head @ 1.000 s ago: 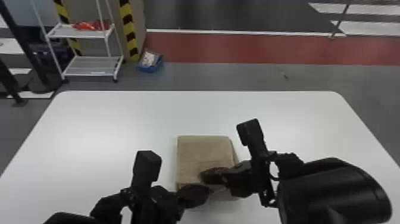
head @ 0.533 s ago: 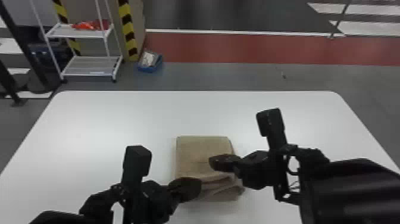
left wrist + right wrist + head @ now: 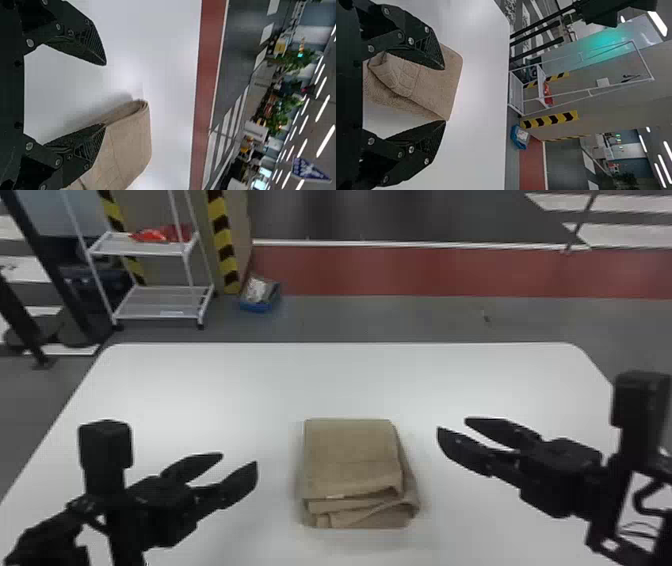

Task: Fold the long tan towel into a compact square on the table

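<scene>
Left end effector (image 3: 238, 459) (empty) near towel (image 3: 350, 450)

Prob. wkshp or lab: hazard stripes (image 3: 220, 225), red flr (image 3: 425, 270), rack (image 3: 160, 302).

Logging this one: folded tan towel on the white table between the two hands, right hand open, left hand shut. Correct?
Not quite: the left hand is open too, its fingers spread apart in both the head view and the left wrist view. The rest is right.
</scene>
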Action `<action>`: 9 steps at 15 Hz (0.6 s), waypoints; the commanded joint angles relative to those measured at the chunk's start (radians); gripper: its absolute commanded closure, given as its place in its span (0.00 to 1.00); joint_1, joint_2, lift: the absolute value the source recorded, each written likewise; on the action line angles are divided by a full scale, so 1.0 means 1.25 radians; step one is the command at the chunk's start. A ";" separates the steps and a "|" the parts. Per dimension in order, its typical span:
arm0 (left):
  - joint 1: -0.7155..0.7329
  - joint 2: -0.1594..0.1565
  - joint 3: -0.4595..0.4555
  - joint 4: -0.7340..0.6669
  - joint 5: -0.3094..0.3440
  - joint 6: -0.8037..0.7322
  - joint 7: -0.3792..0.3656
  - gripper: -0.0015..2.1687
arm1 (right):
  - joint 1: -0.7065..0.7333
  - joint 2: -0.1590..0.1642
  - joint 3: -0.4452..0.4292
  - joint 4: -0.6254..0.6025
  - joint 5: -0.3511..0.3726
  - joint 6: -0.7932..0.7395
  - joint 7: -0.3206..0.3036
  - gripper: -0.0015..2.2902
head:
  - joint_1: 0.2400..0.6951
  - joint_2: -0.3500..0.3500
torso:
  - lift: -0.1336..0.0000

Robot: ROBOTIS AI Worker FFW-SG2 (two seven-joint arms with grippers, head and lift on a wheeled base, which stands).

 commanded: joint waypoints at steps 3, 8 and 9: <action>0.137 -0.002 0.048 0.002 0.096 -0.450 0.098 0.02 | 0.182 0.001 -0.048 0.100 -0.111 -0.547 -0.064 0.03 | 1.00 0.56 | 0.07; 0.229 -0.002 0.020 0.083 0.080 -0.732 0.239 0.02 | 0.289 0.001 -0.024 0.194 -0.148 -0.851 -0.182 0.04 | 1.00 0.58 | 0.07; 0.230 -0.002 0.018 0.098 0.059 -0.757 0.237 0.02 | 0.289 0.001 -0.006 0.194 -0.111 -0.851 -0.218 0.04 | 1.00 0.58 | 0.07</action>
